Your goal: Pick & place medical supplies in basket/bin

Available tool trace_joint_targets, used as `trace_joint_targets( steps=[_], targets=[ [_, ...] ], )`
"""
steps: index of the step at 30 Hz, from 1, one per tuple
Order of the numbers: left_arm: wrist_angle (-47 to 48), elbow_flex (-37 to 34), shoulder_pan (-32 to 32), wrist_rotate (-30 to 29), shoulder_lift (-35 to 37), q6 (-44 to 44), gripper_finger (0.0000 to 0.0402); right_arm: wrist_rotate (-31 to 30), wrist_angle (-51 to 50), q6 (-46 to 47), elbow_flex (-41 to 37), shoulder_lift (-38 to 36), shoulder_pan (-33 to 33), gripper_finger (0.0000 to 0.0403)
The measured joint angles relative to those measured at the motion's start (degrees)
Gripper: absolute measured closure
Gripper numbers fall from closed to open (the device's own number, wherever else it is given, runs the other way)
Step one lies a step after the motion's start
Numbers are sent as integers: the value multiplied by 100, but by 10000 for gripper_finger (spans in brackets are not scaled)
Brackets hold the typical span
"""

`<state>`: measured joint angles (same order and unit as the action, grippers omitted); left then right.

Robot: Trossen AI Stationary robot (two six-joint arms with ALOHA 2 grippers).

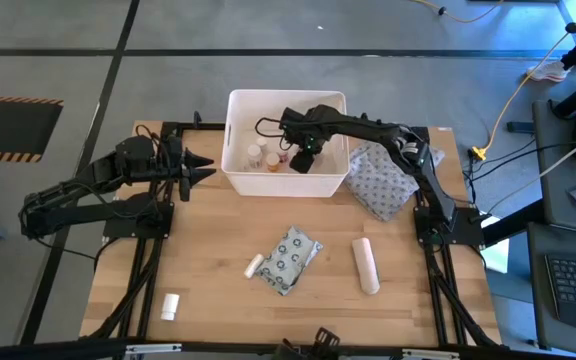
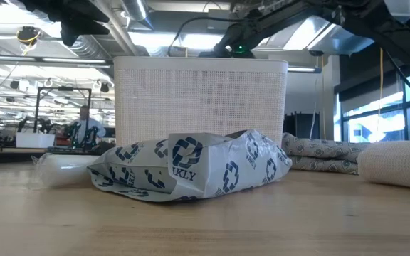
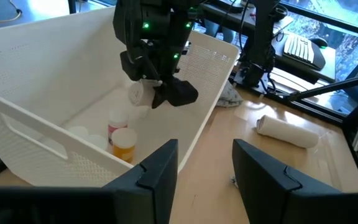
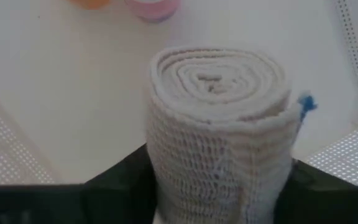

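The white bin (image 1: 286,140) stands at the table's far middle, with an orange bottle (image 3: 124,144) and a pink one (image 3: 117,121) on its floor. My right gripper (image 1: 303,155) reaches into the bin from above, opening around a cream gauze roll (image 4: 219,124). My left gripper (image 3: 207,168) is open and hovers by the bin's left wall. On the table lie the grey dotted packet (image 1: 290,258), a second gauze roll (image 1: 366,265), a small white tube (image 1: 254,265) and a white bottle (image 1: 170,306). My right gripper has the gauze roll between its two fingers (image 4: 123,180), one on each side of the wound wall (image 4: 166,168). The fingers point down into the bin and lie along the roll. Its coiled end (image 4: 213,78) sticks out past the fingertips, above the bin floor.
A grey patterned cloth pouch (image 1: 383,180) lies just right of the bin, under the right arm. In the low view the packet (image 2: 191,167) sits in front of the bin wall (image 2: 201,99). Bare wood shows along the table's near left side.
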<state>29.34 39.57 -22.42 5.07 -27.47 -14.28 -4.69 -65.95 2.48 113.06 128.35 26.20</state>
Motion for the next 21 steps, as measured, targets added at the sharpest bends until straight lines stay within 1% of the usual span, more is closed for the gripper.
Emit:
trace_joint_targets(
  steps=[5,9,13,17,21],
  targets=[
    [-91,0,0,-3,-6,2,256,-15,2,54,0,0,0,128],
    [-136,0,0,3,-6,16,256,-26,-170,177,108,0,0,93],
    [-131,0,-1,5,-6,334,256,-415,-613,450,570,0,-3,83],
    [-129,0,1,-22,-6,595,256,-896,-1150,485,1258,-4,-2,82],
    [-120,0,-1,-41,-6,669,256,-930,-1632,485,2012,-4,-48,82]
  ],
)
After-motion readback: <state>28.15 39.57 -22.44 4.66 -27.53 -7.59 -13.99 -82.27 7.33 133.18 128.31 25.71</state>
